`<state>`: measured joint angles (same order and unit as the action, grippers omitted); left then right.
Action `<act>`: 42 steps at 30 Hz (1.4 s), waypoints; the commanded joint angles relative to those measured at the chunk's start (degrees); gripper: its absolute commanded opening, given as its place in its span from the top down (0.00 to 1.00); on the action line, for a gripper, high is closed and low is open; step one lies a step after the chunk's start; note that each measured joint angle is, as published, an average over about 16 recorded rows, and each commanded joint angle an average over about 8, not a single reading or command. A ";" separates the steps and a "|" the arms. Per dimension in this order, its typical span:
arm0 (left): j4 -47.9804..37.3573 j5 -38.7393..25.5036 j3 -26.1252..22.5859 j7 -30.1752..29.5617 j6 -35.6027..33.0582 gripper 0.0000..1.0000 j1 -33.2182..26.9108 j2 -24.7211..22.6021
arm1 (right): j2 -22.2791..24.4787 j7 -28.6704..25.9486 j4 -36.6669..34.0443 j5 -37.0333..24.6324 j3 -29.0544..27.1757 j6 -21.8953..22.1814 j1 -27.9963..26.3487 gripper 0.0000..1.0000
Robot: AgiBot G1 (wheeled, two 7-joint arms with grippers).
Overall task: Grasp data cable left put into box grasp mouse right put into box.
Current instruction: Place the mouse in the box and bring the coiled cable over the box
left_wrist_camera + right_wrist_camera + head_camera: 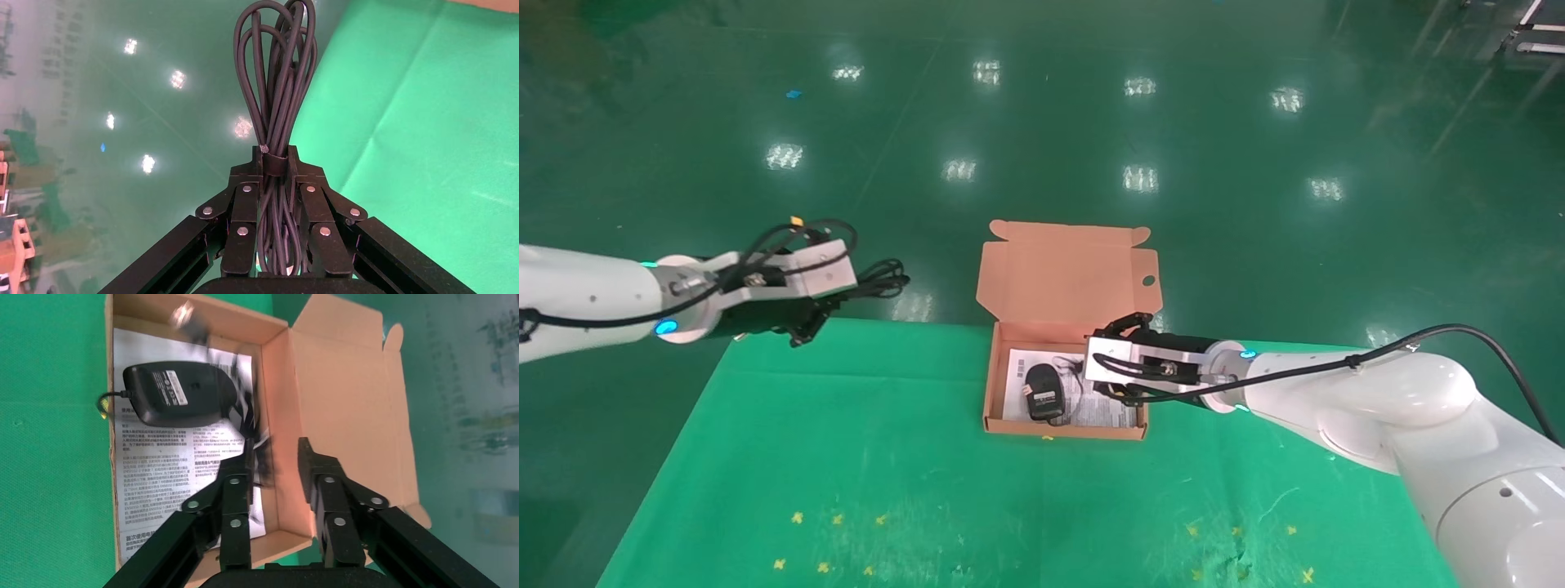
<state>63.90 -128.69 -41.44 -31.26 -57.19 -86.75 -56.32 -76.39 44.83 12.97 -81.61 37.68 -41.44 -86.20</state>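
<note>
1. The left gripper [807,320] hung past the far left corner of the green-covered counter [862,457], out over the floor. Its fingers [245,214] were closed on the data cable [276,92] at the tie band, which kept the coiled loops together as one bundle. The loops projected beyond the fingertips and touched nothing.

2. The data cable was therefore well apart from the box [1068,273] and not yet packed. Judged from this, the left arm's transfer to the box remained to be done.

3. The box sat at the far edge of the counter, near its middle, with the hinged lid standing open toward the floor behind. The open lid left the tray reachable from above.

4. The mouse [1044,392] lay inside the box on the white printed sheet [159,478], label side up. Its thin cord [245,410] was heaped beside it within the tray.

5. The right gripper [1125,359] was over the right wall of the box. Its fingers [235,496] were parted and held nothing, consistent with the mouse being released.
</note>
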 commanded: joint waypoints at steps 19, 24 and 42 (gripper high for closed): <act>-15.82 -1.64 -5.22 11.52 16.11 1.00 2.65 -18.00 | 17.84 -6.67 23.31 4.81 -3.83 -4.01 4.40 0.00; -19.45 2.88 -8.84 16.32 21.59 1.00 3.66 -21.70 | 25.18 -13.78 35.99 3.53 -3.82 -2.02 8.49 0.00; -19.82 18.83 -25.78 21.50 29.20 0.25 1.91 -22.43 | 35.48 -36.36 58.86 -6.22 -0.82 6.18 15.61 0.00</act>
<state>44.23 -110.50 -66.47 -9.88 -28.24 -84.68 -78.72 -41.14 9.38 71.14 -87.29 36.71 -35.51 -70.70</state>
